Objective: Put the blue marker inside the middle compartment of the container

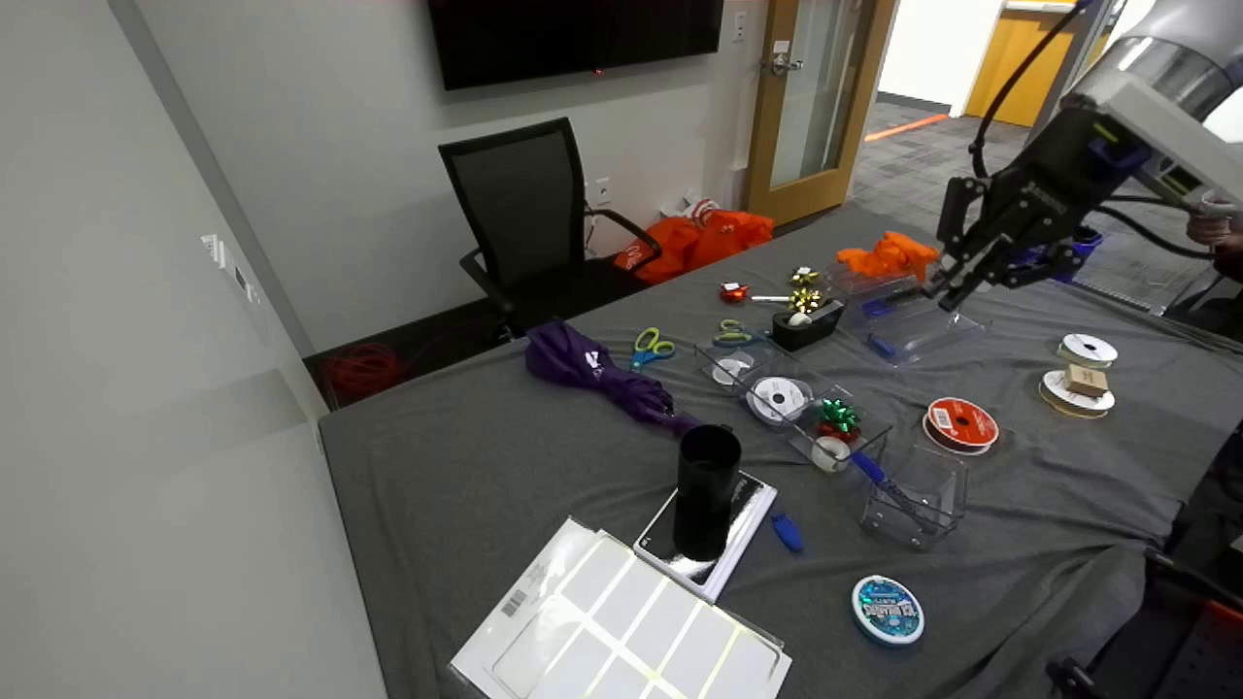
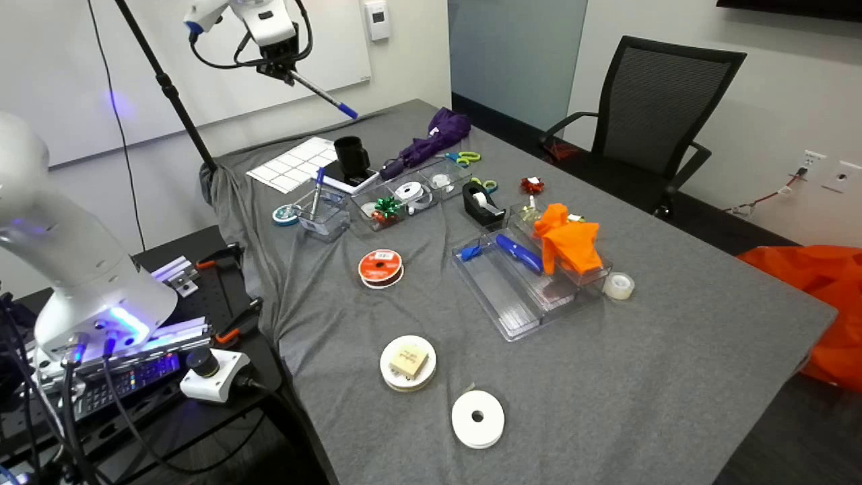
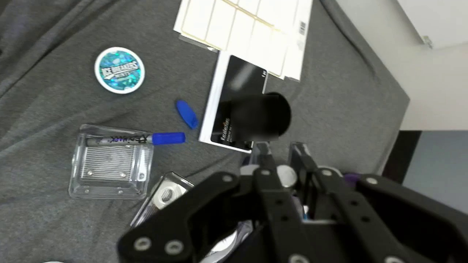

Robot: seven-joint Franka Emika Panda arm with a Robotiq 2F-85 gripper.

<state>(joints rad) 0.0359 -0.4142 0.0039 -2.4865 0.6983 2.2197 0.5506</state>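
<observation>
My pincer (image 3: 280, 147) grips a blue-capped marker (image 2: 324, 94), well above the desk (image 2: 323, 316). In the wrist view my own black fingers (image 3: 306, 166) hide most of its length; I make out only what looks like its pale round end between them, and a blurred patch masks part of a black cup (image 3: 283, 112). In both exterior views the frame cuts off my arm (image 1: 1165, 68). Wrinkled grey cloth (image 1: 466, 476) covers the desk, and the long container (image 3: 143, 215) of clear plastic is hard to pick out against it; a glossy green bow (image 1: 838, 416) and a white spool (image 1: 781, 402) sit inside. Another marker (image 3: 136, 139) leans in a small clear bin (image 3: 109, 184) with a ribbed floor. I point downward, my marker slanting out sideways, cap lowest.
</observation>
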